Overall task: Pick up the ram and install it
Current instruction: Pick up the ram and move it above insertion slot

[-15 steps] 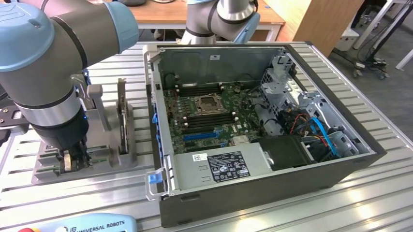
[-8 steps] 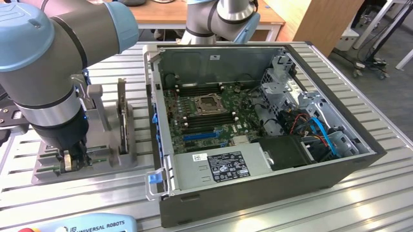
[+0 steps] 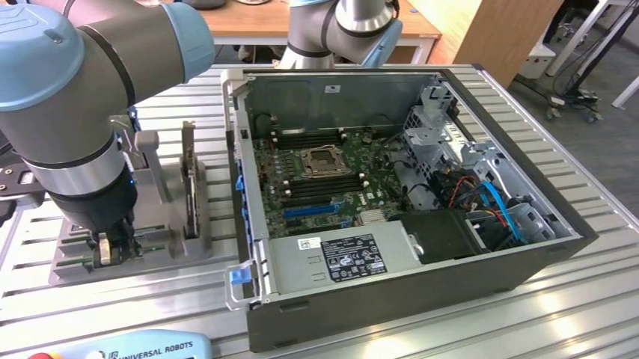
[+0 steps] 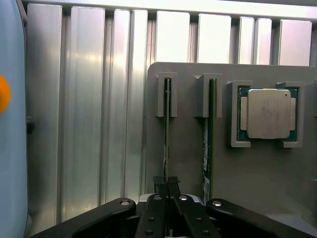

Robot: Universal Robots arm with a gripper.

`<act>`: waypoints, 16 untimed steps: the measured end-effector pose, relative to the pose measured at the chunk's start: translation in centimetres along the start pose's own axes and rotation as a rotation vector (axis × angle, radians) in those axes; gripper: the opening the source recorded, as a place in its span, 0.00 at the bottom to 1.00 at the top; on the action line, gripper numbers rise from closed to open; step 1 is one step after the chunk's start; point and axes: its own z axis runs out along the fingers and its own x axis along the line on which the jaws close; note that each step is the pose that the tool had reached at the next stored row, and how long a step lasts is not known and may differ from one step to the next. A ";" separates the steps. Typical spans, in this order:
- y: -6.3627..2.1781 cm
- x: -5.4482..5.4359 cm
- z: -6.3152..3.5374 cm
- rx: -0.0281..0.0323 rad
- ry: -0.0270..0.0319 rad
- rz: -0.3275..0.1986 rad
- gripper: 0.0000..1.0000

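The ram stands on edge in a slot of the grey holder, a thin green stick seen from above. My gripper is shut on the middle of it, with its black fingertips pressed against both faces. A second ram stick stands in the neighbouring slot, untouched. In the exterior view my gripper reaches down into the holder at that view's left, beside the open computer case. The motherboard lies bare inside the case.
A square silver processor sits in its own pocket on the holder. A dark expansion card stands upright in the holder. The case wall rises between holder and motherboard. A teach pendant lies at the table's front edge.
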 end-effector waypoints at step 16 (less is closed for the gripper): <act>0.03 0.0 -1.04 0.0001 0.0000 0.000 0.12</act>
